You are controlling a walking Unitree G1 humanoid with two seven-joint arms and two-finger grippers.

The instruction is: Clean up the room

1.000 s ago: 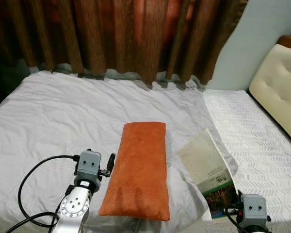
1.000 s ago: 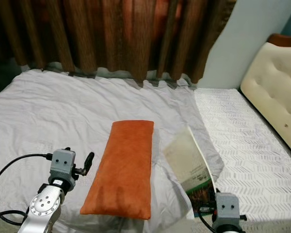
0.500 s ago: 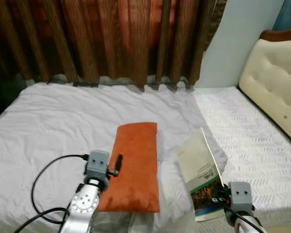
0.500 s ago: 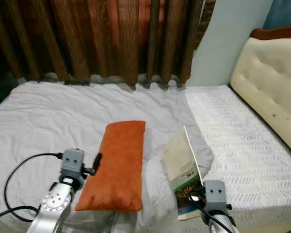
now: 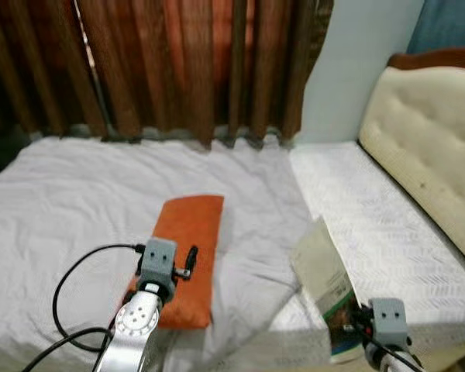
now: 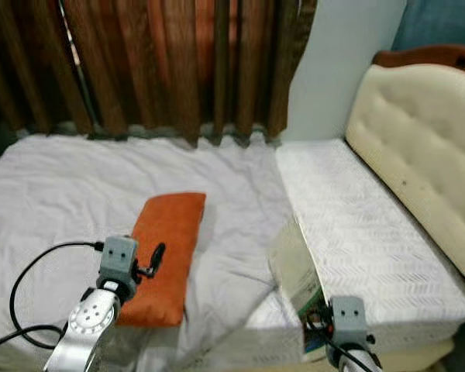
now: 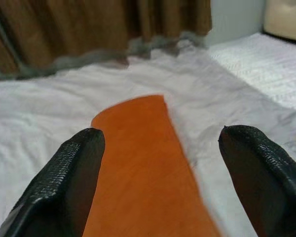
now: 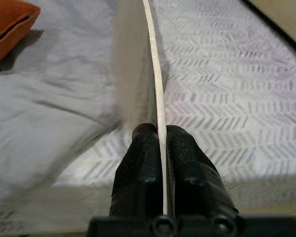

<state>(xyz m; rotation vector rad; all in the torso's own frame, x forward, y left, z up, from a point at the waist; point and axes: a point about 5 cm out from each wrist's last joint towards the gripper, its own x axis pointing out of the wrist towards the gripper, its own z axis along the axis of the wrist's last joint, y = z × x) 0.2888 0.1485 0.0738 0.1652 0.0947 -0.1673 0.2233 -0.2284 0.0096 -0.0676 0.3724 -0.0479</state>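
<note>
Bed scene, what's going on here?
The robot stands at the bed. Its right claw is shut on the edge of a thin magazine, holding it tilted up above the bed's near edge. The left claw is open, fingers spread above an orange pillow that lies on the grey sheet, not touching it. A padded cream headboard is on the right, brown curtains behind.

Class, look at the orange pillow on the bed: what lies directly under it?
The orange pillow lies on the wrinkled grey sheet. Whatever is beneath the pillow itself is covered and cannot be seen.
</note>
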